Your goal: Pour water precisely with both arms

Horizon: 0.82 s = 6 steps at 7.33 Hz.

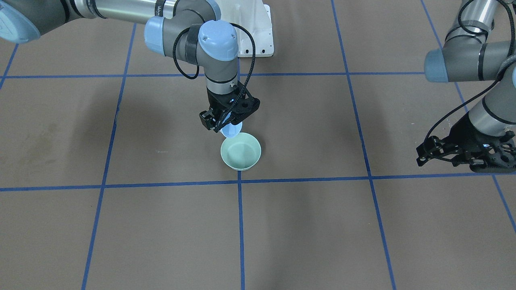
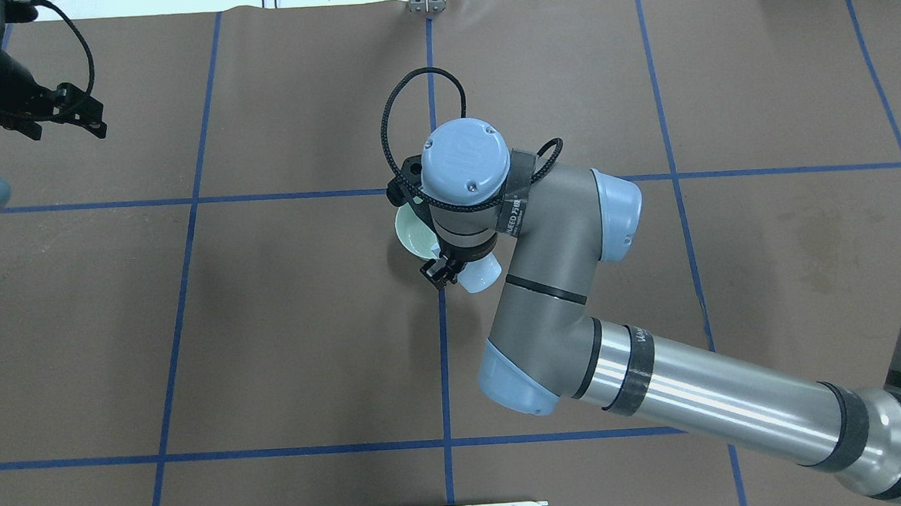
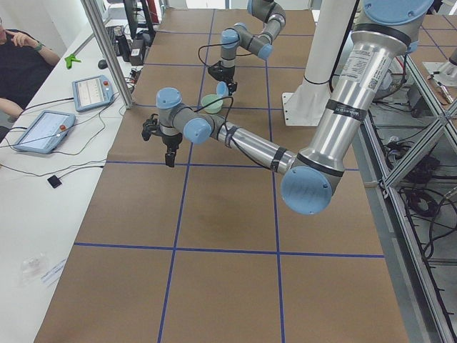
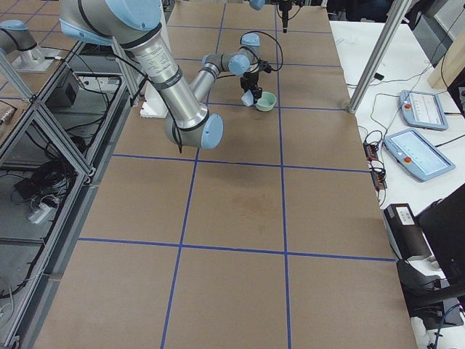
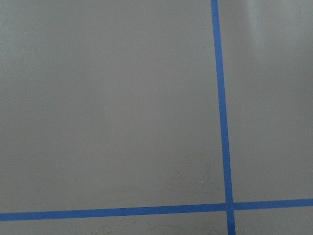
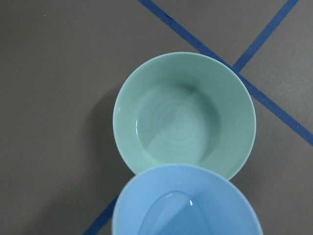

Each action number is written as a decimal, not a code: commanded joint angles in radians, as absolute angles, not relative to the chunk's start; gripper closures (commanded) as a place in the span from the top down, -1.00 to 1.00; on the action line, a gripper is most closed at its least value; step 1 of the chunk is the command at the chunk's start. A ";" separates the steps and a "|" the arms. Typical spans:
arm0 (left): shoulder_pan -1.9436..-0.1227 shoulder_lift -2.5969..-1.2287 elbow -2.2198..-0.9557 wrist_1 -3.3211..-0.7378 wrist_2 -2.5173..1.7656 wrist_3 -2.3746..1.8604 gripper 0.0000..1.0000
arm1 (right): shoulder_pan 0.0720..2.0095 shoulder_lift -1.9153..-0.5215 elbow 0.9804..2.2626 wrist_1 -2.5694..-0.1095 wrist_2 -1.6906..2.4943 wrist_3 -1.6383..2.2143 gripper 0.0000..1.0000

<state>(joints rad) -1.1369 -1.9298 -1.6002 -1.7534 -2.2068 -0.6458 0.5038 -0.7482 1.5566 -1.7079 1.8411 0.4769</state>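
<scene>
Closest to the right wrist camera, the light blue cup (image 6: pixel 186 200) is tipped with its lip over the near rim of the mint green bowl (image 6: pixel 146 88). The right gripper (image 1: pixel 224 123) is clamped on the cup and hangs from the right arm (image 2: pixel 544 279). The water (image 6: pixel 178 125) is still in the cup; the bowl's bottom is empty, showing faint rings. The bowl stands on the brown table (image 6: pixel 49 73) beside a crossing of blue tape lines (image 6: pixel 274 110). Well apart, toward the table's far side, the left gripper (image 1: pixel 427 155) hovers with fingers spread, holding nothing.
</scene>
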 commanded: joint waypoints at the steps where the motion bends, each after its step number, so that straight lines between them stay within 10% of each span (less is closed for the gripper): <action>1: -1.140 -1.930 -1.601 -1.753 -2.207 -0.646 1.00 | 0.509 -0.651 1.483 -1.845 1.844 0.457 -1.00; 6: -1.147 -1.930 -1.600 -1.746 -2.207 -0.644 1.00 | 0.520 -0.543 1.355 -1.950 1.848 0.446 -1.00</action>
<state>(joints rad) -1.1435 -1.9297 -1.6002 -1.7483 -2.2074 -0.6443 0.5178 -0.5518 1.3631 -1.9222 1.8470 0.4515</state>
